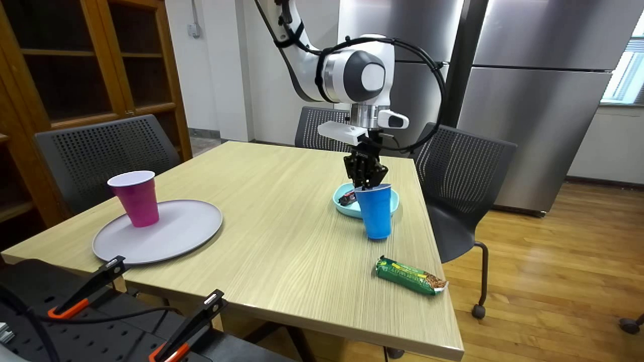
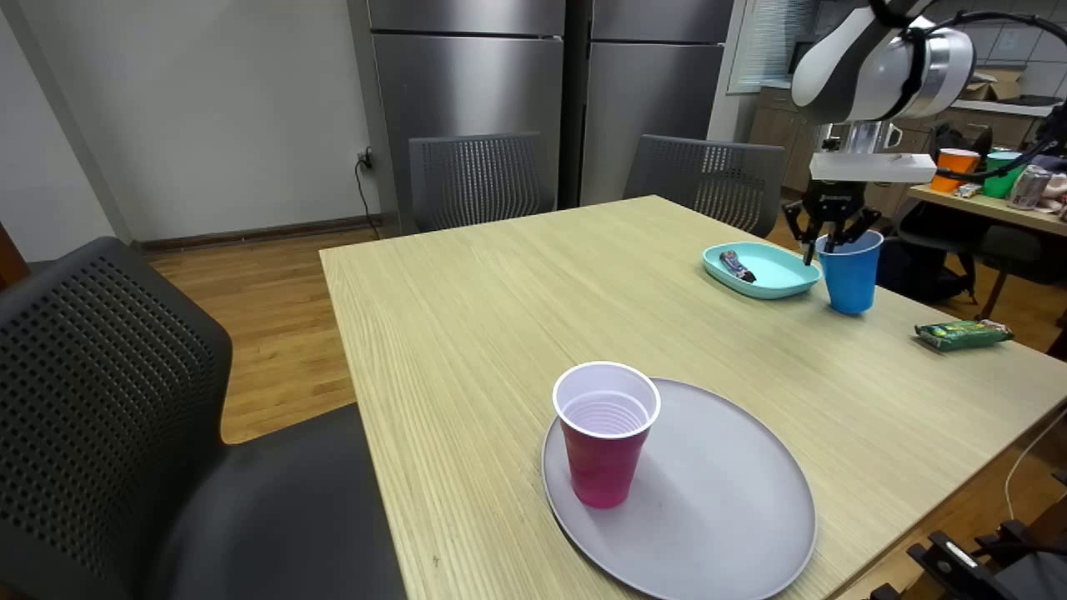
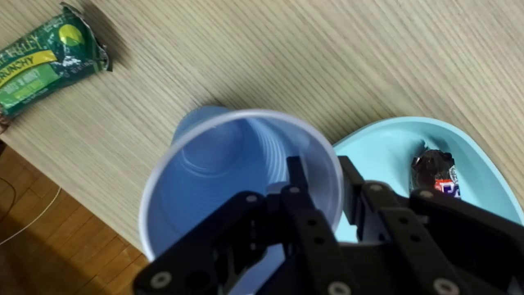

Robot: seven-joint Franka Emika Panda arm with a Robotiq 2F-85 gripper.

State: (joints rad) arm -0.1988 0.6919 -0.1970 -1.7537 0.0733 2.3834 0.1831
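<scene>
Down at the rim of the tall blue plastic cup [image 1: 376, 213] w/ the black two-fingered gripper [image 3: 319, 162]! Spread a bit, w/ one finger inside, one outside, cup wall btwn; can't tell whether touching. Got the blue cup on the pale wood-grain table [image 1: 271, 201], just beside the shallow turquoise rounded dish [image 2: 779, 268], in both exterior views. Spotting a small bar in dark, shiny wrapping [image 3: 432, 172] inside that dish. Also seeing a green foil-wrapped granola bar [image 1: 408, 275] near the cup, by the table edge. Well apart, got a magenta plastic cup [image 2: 604, 467] w/ white interior, upright on a flat round grey plate [image 2: 725, 508]. Beyond the table, seeing dk. grey mesh-back chairs [image 2: 479, 179] and stainless-steel fridges [image 2: 467, 92].
</scene>
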